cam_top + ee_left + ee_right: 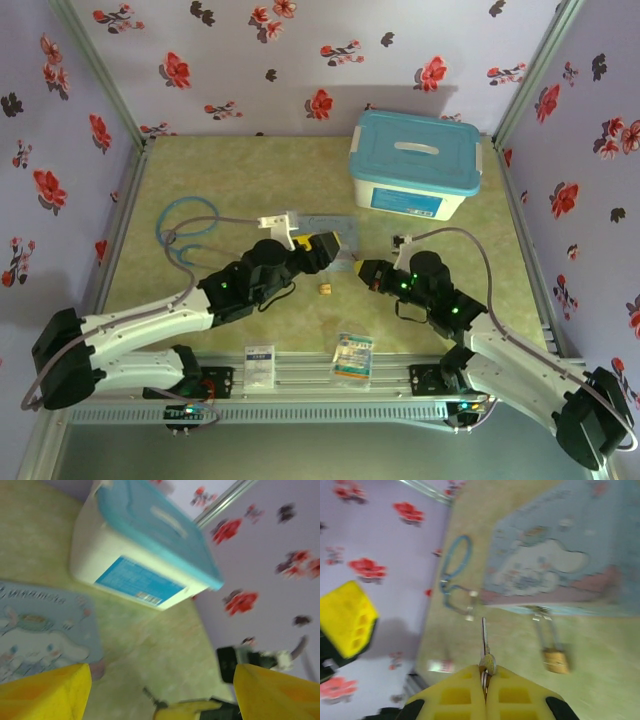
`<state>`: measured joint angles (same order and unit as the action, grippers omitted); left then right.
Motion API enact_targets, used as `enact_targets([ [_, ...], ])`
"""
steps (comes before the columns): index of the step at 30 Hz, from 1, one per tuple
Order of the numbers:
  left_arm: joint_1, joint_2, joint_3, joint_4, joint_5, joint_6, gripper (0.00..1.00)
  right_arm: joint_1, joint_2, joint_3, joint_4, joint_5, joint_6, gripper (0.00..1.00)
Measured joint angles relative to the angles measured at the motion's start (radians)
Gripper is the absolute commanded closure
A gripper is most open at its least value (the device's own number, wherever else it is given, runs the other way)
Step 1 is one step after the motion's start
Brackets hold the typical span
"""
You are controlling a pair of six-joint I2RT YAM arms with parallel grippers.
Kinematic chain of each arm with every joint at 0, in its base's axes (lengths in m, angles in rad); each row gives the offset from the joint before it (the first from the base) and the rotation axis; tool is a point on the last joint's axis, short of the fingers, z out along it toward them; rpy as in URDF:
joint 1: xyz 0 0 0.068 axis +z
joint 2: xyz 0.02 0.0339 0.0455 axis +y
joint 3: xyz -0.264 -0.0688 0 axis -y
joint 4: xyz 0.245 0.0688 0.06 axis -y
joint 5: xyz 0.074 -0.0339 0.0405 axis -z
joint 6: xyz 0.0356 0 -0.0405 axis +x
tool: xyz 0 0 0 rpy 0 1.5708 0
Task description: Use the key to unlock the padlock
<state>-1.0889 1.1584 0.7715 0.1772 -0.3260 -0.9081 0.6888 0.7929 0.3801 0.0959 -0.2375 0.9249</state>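
Observation:
My right gripper (486, 674) is shut on the head of the key (483, 636), whose thin blade sticks out ahead of the yellow fingertips. The brass padlock (555, 660) lies on the mat to the right of the blade, its shackle reaching toward the tin, apart from the key. In the top view the padlock (324, 290) sits between both grippers, with my right gripper (366, 271) just right of it. My left gripper (326, 245) hovers open above and behind it. In the left wrist view its fingers (47, 690) stand wide apart, and the key (150, 696) pokes in from below.
A pastel cartoon tin (560, 565) lies just behind the padlock. A blue-tubed stethoscope (186, 225) lies at the left, a white box with a blue lid (415, 165) at the back right. Two small packets (353, 356) rest by the front rail.

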Motion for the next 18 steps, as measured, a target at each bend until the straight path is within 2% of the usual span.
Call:
enact_targets([
  [3,0.0,0.044,-0.019,-0.068,0.024,-0.006,0.35,-0.002,0.009,0.016,-0.1,0.043,-0.032,1.0],
  [9,0.0,0.191,-0.084,-0.093,0.063,-0.024,0.32,-0.002,0.017,0.018,-0.183,0.08,-0.062,1.0],
  [13,0.0,0.286,-0.084,-0.075,0.072,-0.029,0.36,-0.002,0.019,0.018,-0.199,0.082,-0.069,1.0],
  [18,-0.019,0.375,-0.071,-0.065,0.038,-0.024,0.37,-0.002,0.012,0.01,-0.197,0.083,-0.069,1.0],
])
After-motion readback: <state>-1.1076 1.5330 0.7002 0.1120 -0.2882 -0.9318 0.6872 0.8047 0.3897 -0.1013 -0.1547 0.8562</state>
